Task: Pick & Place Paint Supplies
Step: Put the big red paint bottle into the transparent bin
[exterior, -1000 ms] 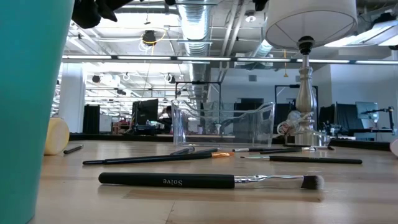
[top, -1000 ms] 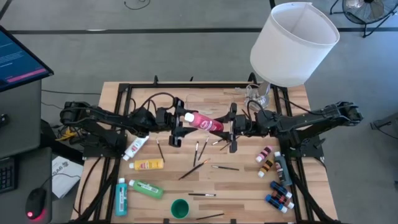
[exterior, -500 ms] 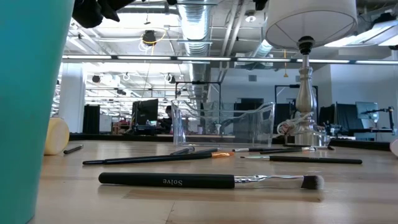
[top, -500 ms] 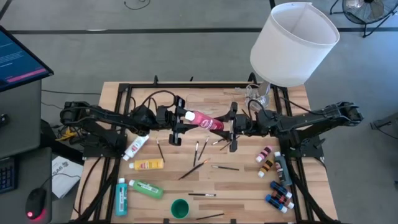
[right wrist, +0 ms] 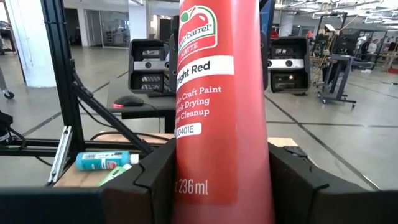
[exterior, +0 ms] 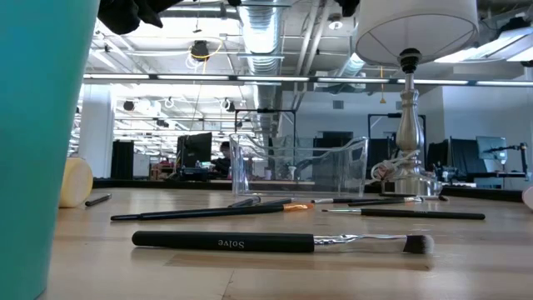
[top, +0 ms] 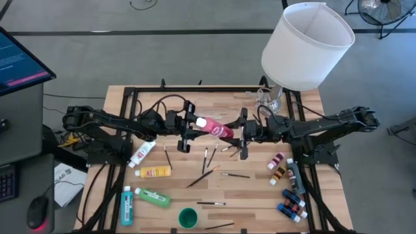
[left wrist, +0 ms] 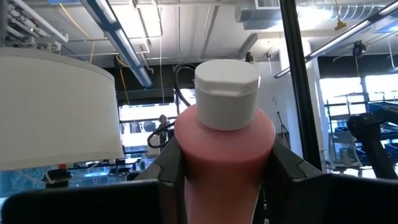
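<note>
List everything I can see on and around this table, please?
Red paint bottle: one, white cap, held in the air between both grippers.
White tube: one, left side of table.
Yellow bottle: one, lying left of centre.
Green bottle: one, lying front left.
Teal bottle: one, lying front left.
Green cup: one, front edge.
Small bottles: several, mixed colours, right side.
Brushes: several, dark handles, scattered mid-table.
Clear tray: one, far side of table.
Lamp: one, white shade, back right corner.
Left gripper: shut on the bottle's cap end.
Right gripper: shut on the bottle's base end.
</note>
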Controlling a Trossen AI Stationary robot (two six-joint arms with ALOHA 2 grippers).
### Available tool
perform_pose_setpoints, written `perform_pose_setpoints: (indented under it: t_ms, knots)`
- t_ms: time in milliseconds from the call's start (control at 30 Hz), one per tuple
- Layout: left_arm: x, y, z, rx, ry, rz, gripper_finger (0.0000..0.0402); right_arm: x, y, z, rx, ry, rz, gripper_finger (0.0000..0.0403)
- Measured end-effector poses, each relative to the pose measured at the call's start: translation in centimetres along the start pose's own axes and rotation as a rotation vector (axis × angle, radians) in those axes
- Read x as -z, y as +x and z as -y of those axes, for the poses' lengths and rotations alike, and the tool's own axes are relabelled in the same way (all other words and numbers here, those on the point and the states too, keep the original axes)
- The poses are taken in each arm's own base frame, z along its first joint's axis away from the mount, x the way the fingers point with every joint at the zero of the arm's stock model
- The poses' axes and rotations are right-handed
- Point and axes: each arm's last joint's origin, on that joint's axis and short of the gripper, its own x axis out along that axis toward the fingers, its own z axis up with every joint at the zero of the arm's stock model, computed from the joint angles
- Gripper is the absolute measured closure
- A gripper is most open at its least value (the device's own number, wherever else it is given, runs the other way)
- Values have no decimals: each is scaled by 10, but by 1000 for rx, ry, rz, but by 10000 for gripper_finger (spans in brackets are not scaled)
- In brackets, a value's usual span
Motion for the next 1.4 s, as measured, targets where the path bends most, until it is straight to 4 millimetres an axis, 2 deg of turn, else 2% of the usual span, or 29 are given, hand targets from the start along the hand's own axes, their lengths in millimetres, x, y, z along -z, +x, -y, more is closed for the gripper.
perform_pose_setpoints:
  t_ms: [200,467,633,833,1033,1200,1300,1400]
  knots:
    - [0,0,0,-1,-11,0,299,0,0,0,1,3,-1,220]
    - [2,1,0,2,-20,-10,220,2,1,0,2,-3,-9,238]
    - [1,1,0,1,-23,-8,195,2,1,2,11,1,-8,228]
    - [-2,13,-2,-4,-19,21,206,1,1,4,17,4,0,234]
    - [21,30,-2,9,-30,-19,238,3,1,3,14,3,-23,229]
    - [27,31,-2,10,-30,-20,273,4,0,4,19,2,-35,230]
    - [24,31,-2,13,-30,-19,266,4,1,4,18,2,-32,232]
    - [19,30,-2,21,-48,-22,237,4,1,3,14,2,-31,229]
